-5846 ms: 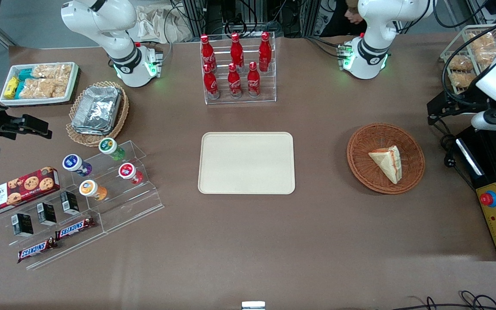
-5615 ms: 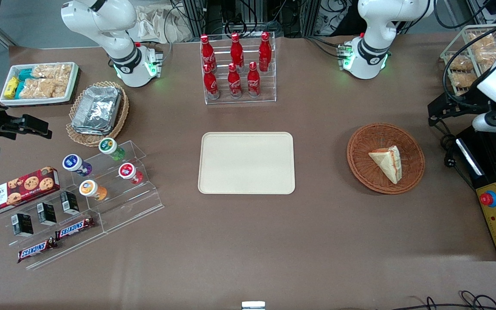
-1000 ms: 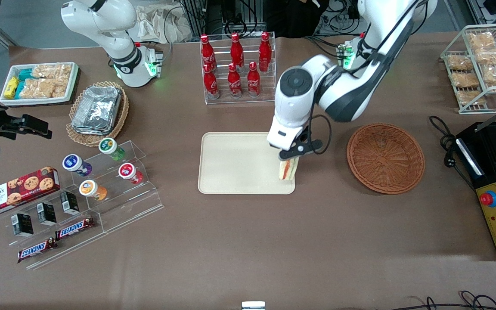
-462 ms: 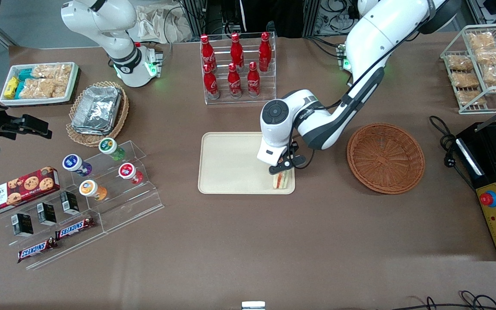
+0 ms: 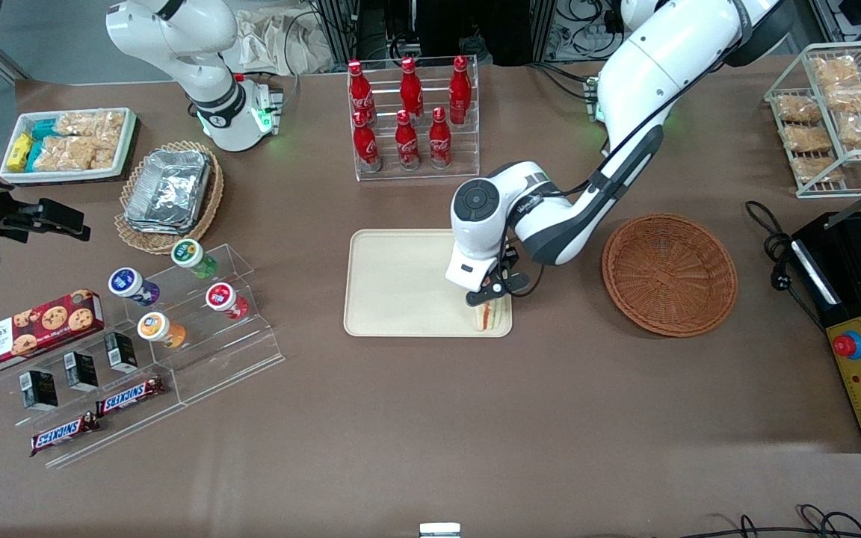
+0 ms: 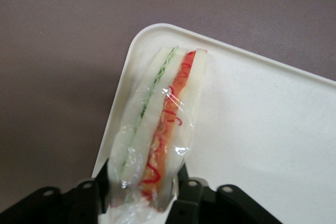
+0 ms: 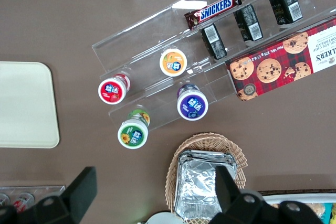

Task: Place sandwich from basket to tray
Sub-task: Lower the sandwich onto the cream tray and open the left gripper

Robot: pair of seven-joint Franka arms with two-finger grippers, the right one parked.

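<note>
Table: brown, fills frame.
Tray: frame centre; bare five seconds ago, now bears sandwich at lower-right corner.
Basket: right of centre; held sandwich five seconds ago, now vacant.
Gripper: over tray's lower-right corner, lower than one second ago, fingers clamped on sandwich.
Sandwich: upright on edge, apparently touching tray.
Judgement: transfer nearly done; only release remains.

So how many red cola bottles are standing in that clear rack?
6, in two rows of three in the clear rack: rear row; front row. None looks hidden.
</note>
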